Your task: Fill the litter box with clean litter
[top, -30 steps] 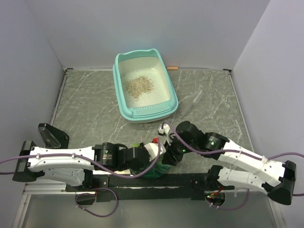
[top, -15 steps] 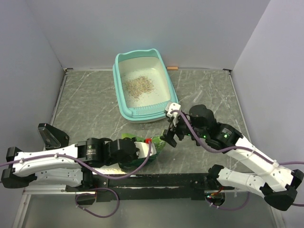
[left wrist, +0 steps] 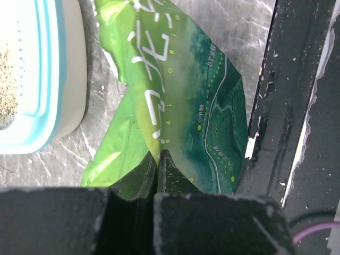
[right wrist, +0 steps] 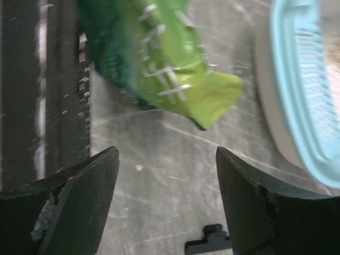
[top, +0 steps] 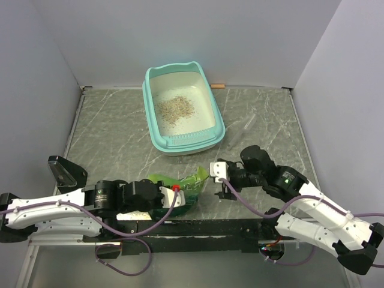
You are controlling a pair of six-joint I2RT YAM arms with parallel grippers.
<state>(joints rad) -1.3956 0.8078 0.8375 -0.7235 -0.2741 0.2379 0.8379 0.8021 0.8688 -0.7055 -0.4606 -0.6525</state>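
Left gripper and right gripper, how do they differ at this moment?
The left gripper is shut on the edge of the green bag; the right gripper is open and holds nothing. The left gripper touches the bag, while the right gripper hangs apart from it over the table. Both sit on the near side of the litter box.

One large rectangular turquoise plastic litter box (top: 191, 143) is counted, and one patch of loose beige-grey litter granules (top: 175, 109). One glossy green printed bag (top: 195, 180) is seen, one small black clip (right wrist: 208, 239) and one small orange strip (top: 218, 86). Two grippers are counted: the left gripper (left wrist: 158, 159) and the right gripper (right wrist: 167, 154).
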